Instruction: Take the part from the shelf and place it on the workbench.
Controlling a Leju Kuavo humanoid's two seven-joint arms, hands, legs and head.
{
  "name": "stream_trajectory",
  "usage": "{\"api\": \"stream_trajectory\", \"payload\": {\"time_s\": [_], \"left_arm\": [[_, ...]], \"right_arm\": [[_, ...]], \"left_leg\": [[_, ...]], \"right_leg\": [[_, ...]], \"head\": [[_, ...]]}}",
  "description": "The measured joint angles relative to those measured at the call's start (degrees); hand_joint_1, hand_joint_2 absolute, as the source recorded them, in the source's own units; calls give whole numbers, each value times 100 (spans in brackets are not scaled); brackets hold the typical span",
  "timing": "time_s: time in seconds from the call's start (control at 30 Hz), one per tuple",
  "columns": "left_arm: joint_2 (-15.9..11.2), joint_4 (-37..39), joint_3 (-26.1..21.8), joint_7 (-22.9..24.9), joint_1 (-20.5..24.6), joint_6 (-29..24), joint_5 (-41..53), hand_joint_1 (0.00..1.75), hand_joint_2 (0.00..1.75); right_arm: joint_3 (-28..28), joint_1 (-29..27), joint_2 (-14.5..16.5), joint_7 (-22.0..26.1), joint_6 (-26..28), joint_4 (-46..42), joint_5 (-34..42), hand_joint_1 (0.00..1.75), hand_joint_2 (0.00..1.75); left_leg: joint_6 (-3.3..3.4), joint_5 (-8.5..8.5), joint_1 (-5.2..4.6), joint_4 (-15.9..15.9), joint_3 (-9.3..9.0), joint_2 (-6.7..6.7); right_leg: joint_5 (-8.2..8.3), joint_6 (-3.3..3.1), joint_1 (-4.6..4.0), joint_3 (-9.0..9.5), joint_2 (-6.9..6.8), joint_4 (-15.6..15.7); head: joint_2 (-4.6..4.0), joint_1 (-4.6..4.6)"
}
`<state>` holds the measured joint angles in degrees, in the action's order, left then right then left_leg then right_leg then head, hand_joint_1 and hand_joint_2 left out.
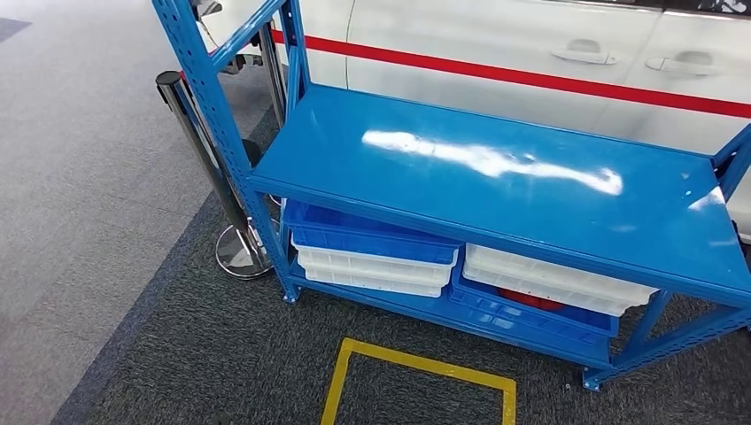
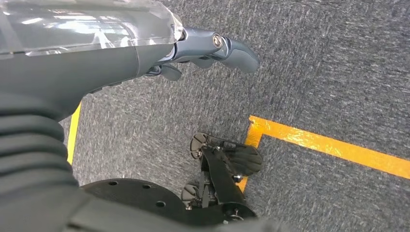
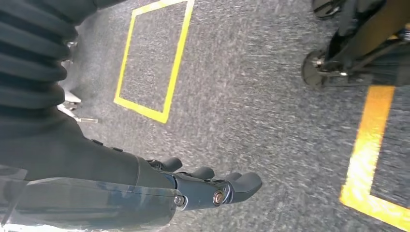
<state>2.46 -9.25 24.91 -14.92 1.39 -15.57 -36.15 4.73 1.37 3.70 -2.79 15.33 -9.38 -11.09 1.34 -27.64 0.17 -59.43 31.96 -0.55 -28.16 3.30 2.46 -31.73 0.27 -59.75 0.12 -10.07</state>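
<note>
A blue metal shelf (image 1: 496,177) stands ahead of me in the head view, its glossy top board reflecting light. On its lower board lie a blue tray (image 1: 372,235) over white trays (image 1: 372,270) at the left. At the right a white tray (image 1: 549,279) sits in a blue crate (image 1: 531,320), with something red (image 1: 530,299) showing between them; what it is I cannot tell. My left hand (image 2: 208,53) hangs over grey carpet, fingers stretched out and holding nothing. My right hand (image 3: 212,186) also hangs over the carpet, fingers extended, nothing in it.
A chrome post (image 1: 199,142) with a round base (image 1: 241,252) stands at the shelf's left corner. Behind the shelf is a white car (image 1: 531,44) with a red barrier belt in front of it. A yellow tape square (image 1: 416,365) marks the dark carpet before the shelf; lighter floor lies to the left.
</note>
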Motion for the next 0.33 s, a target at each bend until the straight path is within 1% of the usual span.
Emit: {"api": "stream_trajectory", "payload": {"time_s": [0.03, 0.07, 0.17, 0.33], "left_arm": [[-1, 0, -1, 5, 1, -7, -5, 0, 175], [-1, 0, -2, 9, 3, -8, -8, 0, 175], [1, -7, -57, 66, -22, 70, 7, 0, 175], [1, -130, -404, 298, -176, 338, 458, 0, 175]], "right_arm": [[3, 4, 5, -5, 1, -1, -11, 0, 131], [4, 7, 8, -10, 2, -1, -23, 0, 175], [5, -8, 7, -38, -20, -13, -39, 0, 175], [1, -136, -20, -32, -238, -155, 100, 0, 175]], "left_leg": [[-21, -13, -18, -13, 14, 0], [-38, -16, -27, -14, 20, 0], [-71, 7, -11, 16, 2, -2], [-92, 11, -2, 38, -13, -3]], "right_leg": [[-20, -41, -8, 7, 16, 38], [-7, -82, -17, 4, 23, 46], [-8, -104, -50, 4, 23, 45], [-16, -131, -68, 4, 23, 42]], "head": [[-1, -1], [-1, -2], [-1, -1], [0, -1]]}}
